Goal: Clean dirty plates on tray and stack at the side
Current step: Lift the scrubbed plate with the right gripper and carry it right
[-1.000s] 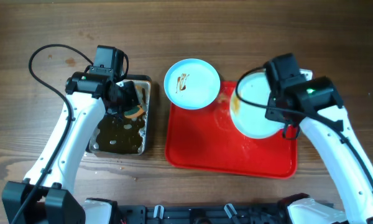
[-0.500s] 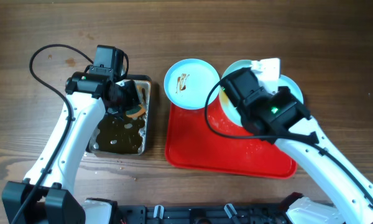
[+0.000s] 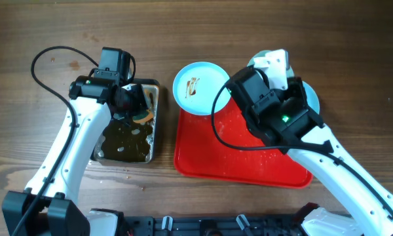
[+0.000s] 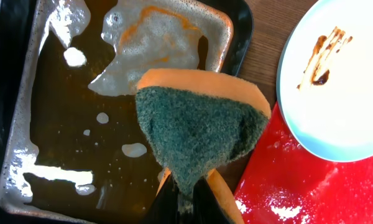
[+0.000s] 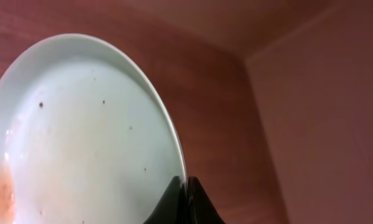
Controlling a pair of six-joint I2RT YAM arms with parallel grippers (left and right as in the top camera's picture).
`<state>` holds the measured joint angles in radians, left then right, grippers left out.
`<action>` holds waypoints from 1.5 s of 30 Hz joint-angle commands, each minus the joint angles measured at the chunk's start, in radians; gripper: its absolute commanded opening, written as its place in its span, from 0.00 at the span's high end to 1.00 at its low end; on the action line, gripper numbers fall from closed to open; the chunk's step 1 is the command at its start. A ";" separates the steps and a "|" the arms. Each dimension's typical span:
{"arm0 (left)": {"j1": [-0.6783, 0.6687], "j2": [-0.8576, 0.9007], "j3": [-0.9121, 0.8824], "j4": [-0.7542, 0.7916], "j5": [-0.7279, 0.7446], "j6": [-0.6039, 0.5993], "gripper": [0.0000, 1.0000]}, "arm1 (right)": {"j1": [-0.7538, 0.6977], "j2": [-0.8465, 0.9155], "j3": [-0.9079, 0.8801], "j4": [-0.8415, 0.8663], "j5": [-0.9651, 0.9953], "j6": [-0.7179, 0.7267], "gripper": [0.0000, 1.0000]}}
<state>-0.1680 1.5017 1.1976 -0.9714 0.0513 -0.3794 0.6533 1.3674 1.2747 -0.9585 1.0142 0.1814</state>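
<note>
My left gripper [image 4: 186, 202] is shut on an orange sponge with a green scouring face [image 4: 199, 124], held over the black pan [image 4: 62, 124]; the sponge also shows in the overhead view [image 3: 142, 118]. A pale plate with brown smears [image 3: 195, 87] lies partly on the red tray's [image 3: 249, 160] back left corner. My right gripper [image 5: 186, 186] is shut on the rim of a second pale plate [image 5: 81, 137], tilted, with a few specks and a faint orange smear. In the overhead view that plate's rim [image 3: 312, 99] peeks out from under my right arm at the tray's back right. A third plate shows partly from under the same arm, at the tray's right.
The black pan [image 3: 126, 141] holds brown foamy water, left of the tray. The wet tray surface shows in the left wrist view [image 4: 298, 186]. The brown wooden table [image 3: 354, 39] surrounds everything. A black cable [image 3: 46, 62] loops off the left arm.
My right arm has swung over the tray and turned, carrying its plate toward the back right, so the arm now hides most of it. The left arm and sponge have not moved.
</note>
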 commanded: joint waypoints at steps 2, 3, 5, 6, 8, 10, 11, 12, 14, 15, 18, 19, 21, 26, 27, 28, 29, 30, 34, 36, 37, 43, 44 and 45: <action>0.003 0.004 -0.006 0.007 0.013 0.013 0.96 | 0.007 0.004 0.019 0.170 0.093 -0.439 0.96; 0.003 0.004 -0.006 0.008 0.013 0.013 0.96 | 0.011 0.004 0.019 0.220 0.115 -0.532 0.95; 0.003 0.004 -0.006 0.011 0.013 0.013 0.96 | 0.020 0.004 0.019 0.303 0.135 -0.727 0.96; 0.003 0.004 -0.006 0.013 0.012 0.013 0.96 | 0.031 0.004 0.019 0.336 0.146 -0.800 0.96; 0.003 0.004 -0.006 0.015 0.012 0.013 0.96 | 0.057 0.004 0.019 0.340 0.145 -0.816 0.96; 0.003 0.004 -0.006 0.015 0.012 0.013 0.96 | 0.077 0.009 0.019 0.340 0.146 -0.830 0.95; 0.003 0.004 -0.006 0.014 0.012 0.013 0.96 | 0.087 0.015 0.019 0.340 0.146 -0.838 0.95; 0.003 0.004 -0.006 0.014 0.012 0.013 0.96 | 0.095 0.022 0.019 0.340 0.146 -0.840 0.95; 0.003 0.004 -0.006 0.014 0.012 0.013 0.96 | 0.105 0.037 0.019 0.341 0.145 -0.835 0.95; 0.003 0.004 -0.006 0.014 0.012 0.013 0.96 | 0.109 0.045 0.019 0.341 0.145 -0.831 0.95; 0.003 0.004 -0.006 0.014 0.012 0.013 0.96 | 0.121 0.056 0.019 0.342 0.145 -0.823 0.95; 0.003 0.004 -0.006 0.014 0.012 0.013 0.96 | 0.122 0.058 0.019 0.344 0.145 -0.825 0.95; 0.003 0.004 -0.006 0.014 0.012 0.013 0.96 | 0.122 0.060 0.019 0.345 0.145 -0.823 0.95; 0.003 0.004 -0.006 0.014 0.012 0.013 0.96 | 0.114 0.060 0.019 0.259 -0.051 -0.473 0.95; 0.003 0.004 -0.006 0.014 0.012 0.013 0.96 | 0.099 0.060 0.019 0.231 -0.135 -0.343 0.95; 0.003 0.004 -0.006 0.014 0.012 0.016 0.96 | 0.081 0.060 0.019 0.210 -0.204 -0.241 0.95; 0.003 0.004 -0.006 0.014 0.012 0.025 0.96 | 0.054 0.060 0.019 0.185 -0.296 -0.090 0.95; 0.003 0.004 -0.006 0.014 0.012 0.028 0.96 | 0.021 0.060 0.019 0.167 -0.381 0.029 0.96; 0.003 0.004 -0.006 0.014 0.012 0.028 0.96 | -0.119 0.060 0.019 0.138 -0.605 0.273 0.96; 0.003 0.004 -0.006 0.014 0.012 0.028 0.96 | -0.193 0.060 0.019 0.124 -0.606 0.312 0.96; 0.003 0.004 -0.006 0.014 0.012 0.028 0.96 | -0.240 0.060 0.019 0.107 -0.610 0.332 0.96; 0.003 0.004 -0.006 0.014 0.012 0.028 0.96 | -0.711 0.067 0.015 0.073 -0.833 0.323 0.96; 0.003 0.004 -0.006 0.014 0.012 0.028 0.96 | -0.793 0.068 0.014 0.080 -0.871 0.307 0.96; 0.003 0.004 -0.006 0.014 0.012 0.028 0.96 | -0.873 0.069 0.013 0.081 -0.892 0.301 0.96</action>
<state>-0.1680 1.5017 1.1973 -0.9604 0.0513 -0.3710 -0.0475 1.4281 1.2800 -0.8860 0.2573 0.4927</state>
